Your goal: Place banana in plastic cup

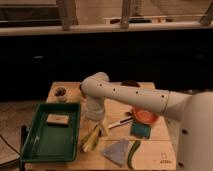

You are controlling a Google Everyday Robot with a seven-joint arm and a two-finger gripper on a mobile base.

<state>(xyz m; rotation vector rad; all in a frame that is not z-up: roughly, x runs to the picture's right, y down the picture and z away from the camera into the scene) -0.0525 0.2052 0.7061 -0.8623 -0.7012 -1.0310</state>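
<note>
The pale yellow banana (91, 138) lies on the wooden table (160, 150), just right of the green tray. My gripper (98, 121) hangs down from the white arm (125, 95) right above the banana's upper end, close to it or touching it. I cannot tell whether it holds the banana. The lime-green plastic cup does not show; the arm may cover it.
A green tray (37, 145) with a small tan block (57, 119) lies at the left. A small pale cup with dark contents (61, 92) stands at the back left. An orange bowl (145, 116), a teal pad (142, 130), a grey cloth (117, 150) and a dark green vegetable (133, 153) lie to the right.
</note>
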